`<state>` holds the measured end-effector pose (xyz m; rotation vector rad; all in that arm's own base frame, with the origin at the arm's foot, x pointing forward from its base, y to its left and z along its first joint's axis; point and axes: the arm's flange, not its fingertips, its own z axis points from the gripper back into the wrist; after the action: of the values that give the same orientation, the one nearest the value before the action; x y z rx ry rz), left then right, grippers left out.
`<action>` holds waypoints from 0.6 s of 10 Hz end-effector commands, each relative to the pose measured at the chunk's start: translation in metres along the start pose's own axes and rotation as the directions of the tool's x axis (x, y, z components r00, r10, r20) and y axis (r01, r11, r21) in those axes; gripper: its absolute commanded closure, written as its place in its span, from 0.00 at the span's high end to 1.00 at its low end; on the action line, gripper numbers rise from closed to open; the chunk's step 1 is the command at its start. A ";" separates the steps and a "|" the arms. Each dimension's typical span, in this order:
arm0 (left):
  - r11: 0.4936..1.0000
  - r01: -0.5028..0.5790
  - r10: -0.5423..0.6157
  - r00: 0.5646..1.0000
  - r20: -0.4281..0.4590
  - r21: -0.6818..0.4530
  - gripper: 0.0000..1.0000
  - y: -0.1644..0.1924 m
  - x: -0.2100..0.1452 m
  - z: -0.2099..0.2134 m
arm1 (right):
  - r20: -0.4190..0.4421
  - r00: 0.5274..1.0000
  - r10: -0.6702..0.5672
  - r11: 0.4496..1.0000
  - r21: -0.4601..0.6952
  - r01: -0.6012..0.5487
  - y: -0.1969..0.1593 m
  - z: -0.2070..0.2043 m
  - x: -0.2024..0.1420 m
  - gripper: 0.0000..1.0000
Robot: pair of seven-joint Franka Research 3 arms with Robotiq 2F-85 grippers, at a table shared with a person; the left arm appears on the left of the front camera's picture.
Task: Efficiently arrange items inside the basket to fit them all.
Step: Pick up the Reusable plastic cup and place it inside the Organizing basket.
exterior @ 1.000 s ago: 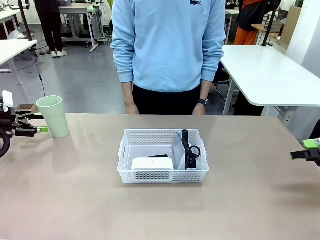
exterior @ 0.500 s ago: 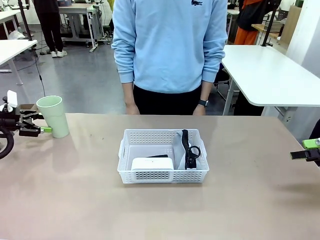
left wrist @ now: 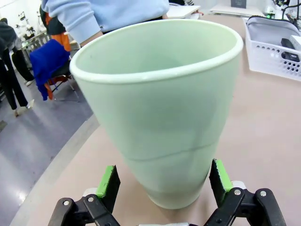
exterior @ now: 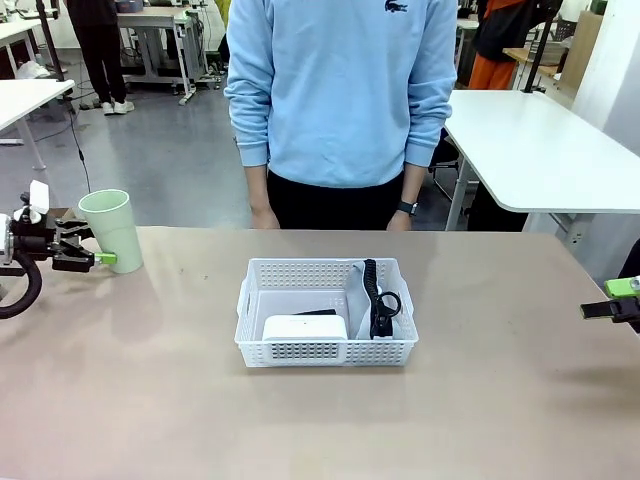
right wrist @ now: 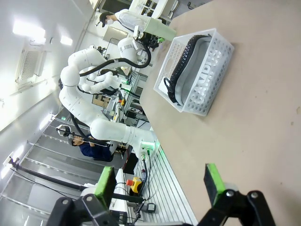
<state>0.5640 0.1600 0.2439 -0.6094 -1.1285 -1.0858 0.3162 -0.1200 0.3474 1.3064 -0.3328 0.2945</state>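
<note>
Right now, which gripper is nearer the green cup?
Left. The left gripper flanks the cup at its base, jaws open; the right gripper sits open far right, beyond the basket.

One word can be read. In the right wrist view, capitals spelling "CAMPUS" stand on the side of the pouch (right wrist: 196, 61), seen through the perforated wall of the basket (right wrist: 168, 63). The holes break up the letters, and the word runs sideways in the picture. It lies well ahead of the right fingers (right wrist: 212, 181), beyond the gap between them. In the front view, the person's sweatshirt (exterior: 340, 90) carries a small dark emblem (exterior: 398, 6) high on the chest, cut by the picture's top edge. It is too small to tell whether it holds any letters.
</note>
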 end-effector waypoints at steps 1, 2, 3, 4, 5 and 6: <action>0.998 -0.001 0.003 1.000 0.025 -0.069 1.00 0.000 0.004 -0.002 | 0.001 1.000 0.022 1.000 -0.012 -0.022 0.000 -0.001 -0.004 1.00; 0.997 0.008 -0.004 0.999 0.049 -0.083 1.00 -0.002 0.005 -0.005 | 0.001 1.000 0.022 1.000 -0.012 -0.022 0.000 -0.001 -0.004 1.00; 0.996 0.018 -0.013 0.999 0.051 -0.084 1.00 -0.002 0.006 -0.009 | 0.001 1.000 0.022 1.000 -0.012 -0.022 0.000 -0.001 -0.004 1.00; 0.995 0.010 -0.004 0.998 0.065 -0.097 1.00 -0.003 0.006 -0.013 | 0.001 1.000 0.022 1.000 -0.012 -0.022 0.000 -0.001 -0.004 1.00; 0.994 -0.004 0.014 0.996 0.093 -0.105 1.00 -0.002 0.007 -0.017 | 0.001 1.000 0.022 1.000 -0.012 -0.022 0.000 -0.001 -0.004 1.00; 0.994 -0.011 0.025 0.992 0.123 -0.111 1.00 -0.002 0.009 -0.018 | 0.001 1.000 0.022 1.000 -0.012 -0.022 0.000 -0.001 -0.004 1.00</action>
<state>0.5630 0.1396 0.2436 -0.7391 -1.1517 -1.1297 0.3162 -0.1200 0.3474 1.3064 -0.3328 0.2945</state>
